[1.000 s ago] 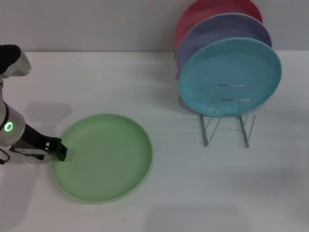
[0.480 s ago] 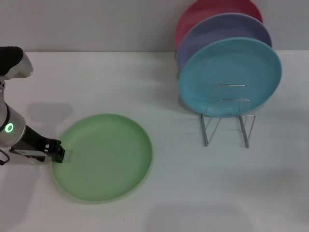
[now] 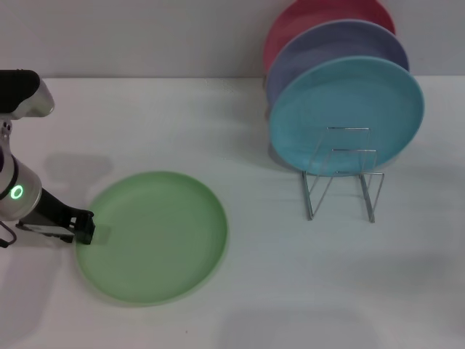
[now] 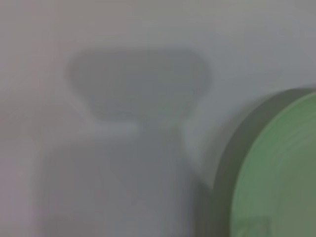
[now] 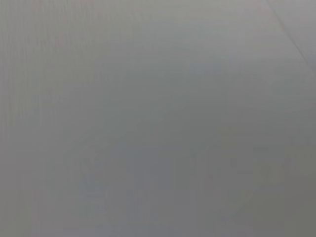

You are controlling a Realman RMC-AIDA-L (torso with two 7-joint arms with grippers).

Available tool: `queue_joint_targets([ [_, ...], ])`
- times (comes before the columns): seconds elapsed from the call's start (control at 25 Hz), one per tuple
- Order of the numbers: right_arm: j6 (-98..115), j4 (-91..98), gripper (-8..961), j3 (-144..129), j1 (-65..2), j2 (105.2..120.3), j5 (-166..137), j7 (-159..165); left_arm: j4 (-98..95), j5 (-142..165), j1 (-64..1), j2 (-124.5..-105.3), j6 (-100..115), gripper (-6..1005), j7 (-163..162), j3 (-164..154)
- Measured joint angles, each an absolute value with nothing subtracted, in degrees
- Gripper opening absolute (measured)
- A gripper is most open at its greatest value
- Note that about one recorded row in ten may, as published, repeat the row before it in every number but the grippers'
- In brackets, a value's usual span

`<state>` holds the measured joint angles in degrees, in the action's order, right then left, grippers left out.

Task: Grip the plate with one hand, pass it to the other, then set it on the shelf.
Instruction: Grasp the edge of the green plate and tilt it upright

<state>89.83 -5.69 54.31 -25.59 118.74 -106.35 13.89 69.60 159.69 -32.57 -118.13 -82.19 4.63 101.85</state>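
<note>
The light green plate (image 3: pixel 152 236) lies on the white table, front left in the head view. My left gripper (image 3: pixel 86 229), on the slim black forearm with the green light, sits at the plate's left rim and is closing on it. In the left wrist view the plate (image 4: pixel 276 168) shows close up with a dark shadow along its rim. The shelf (image 3: pixel 341 174), a silver wire rack, stands at the right with its front loops bare. My right gripper is out of view, and its wrist view shows only grey surface.
A sky-blue plate (image 3: pixel 345 109), a lavender plate (image 3: pixel 334 47) and a red plate (image 3: pixel 320 14) stand upright in the rack's rear slots. The table's far edge meets a wall behind them. White tabletop (image 3: pixel 261 276) lies between the green plate and the rack.
My left gripper has stayed in place and closed further at the plate's rim.
</note>
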Motion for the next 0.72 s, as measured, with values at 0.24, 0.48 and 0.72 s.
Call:
queue_joint_targets([
  [0.24,89.82,-5.69,750,54.32,-25.65,118.74,-106.35,13.89,68.65,159.69,-33.19,-118.13,-82.2,250,5.35,101.93],
  [0.48,89.83,-5.72,750,54.32,-25.75,118.74,-106.35,13.89,68.64,159.67,-33.42,-118.13,-82.13,190,5.41,102.24],
  [0.72,89.82,-5.78,750,54.32,-25.75,118.74,-106.37,13.89,68.64,159.7,-33.5,-118.06,-81.88,82,5.46,102.12],
])
